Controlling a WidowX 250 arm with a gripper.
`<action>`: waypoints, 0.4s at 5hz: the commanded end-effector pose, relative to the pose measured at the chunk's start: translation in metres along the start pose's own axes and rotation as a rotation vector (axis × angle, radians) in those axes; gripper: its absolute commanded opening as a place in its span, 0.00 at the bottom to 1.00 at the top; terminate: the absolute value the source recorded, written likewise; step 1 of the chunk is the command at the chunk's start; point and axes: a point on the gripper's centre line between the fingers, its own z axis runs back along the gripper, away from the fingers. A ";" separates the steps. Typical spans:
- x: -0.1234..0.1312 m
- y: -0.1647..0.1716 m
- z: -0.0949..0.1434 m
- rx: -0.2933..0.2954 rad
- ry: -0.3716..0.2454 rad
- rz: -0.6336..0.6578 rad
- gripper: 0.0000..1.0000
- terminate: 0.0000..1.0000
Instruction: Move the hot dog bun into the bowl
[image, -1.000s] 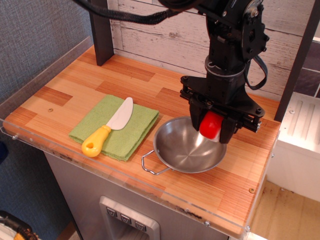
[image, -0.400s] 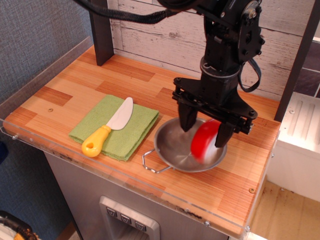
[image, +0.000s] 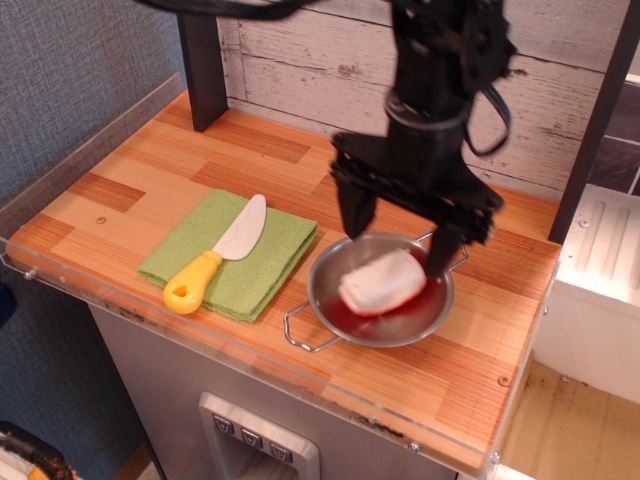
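Observation:
The hot dog bun (image: 381, 282) lies inside the bowl (image: 325, 297), off-white side up, its red side reflected on the steel. The bowl is a shiny round steel one with wire loop handles, near the table's front right. My gripper (image: 398, 238) hangs just above the bowl's far rim with its two dark fingers spread wide and nothing between them. It does not touch the bun.
A white toy knife with a yellow handle (image: 214, 257) lies on a green cloth (image: 262, 260) left of the bowl. A dark post (image: 203, 65) stands at the back left, a white plank wall behind. The table's front edge (image: 300, 375) is close to the bowl.
My gripper opened and let go of the bun, which dropped into the bowl and turned white side up. The gripper has risen and shifted slightly left and back.

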 end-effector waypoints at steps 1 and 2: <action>-0.005 0.053 0.033 -0.005 -0.060 0.142 1.00 0.00; -0.007 0.059 0.030 -0.028 -0.049 0.148 1.00 0.00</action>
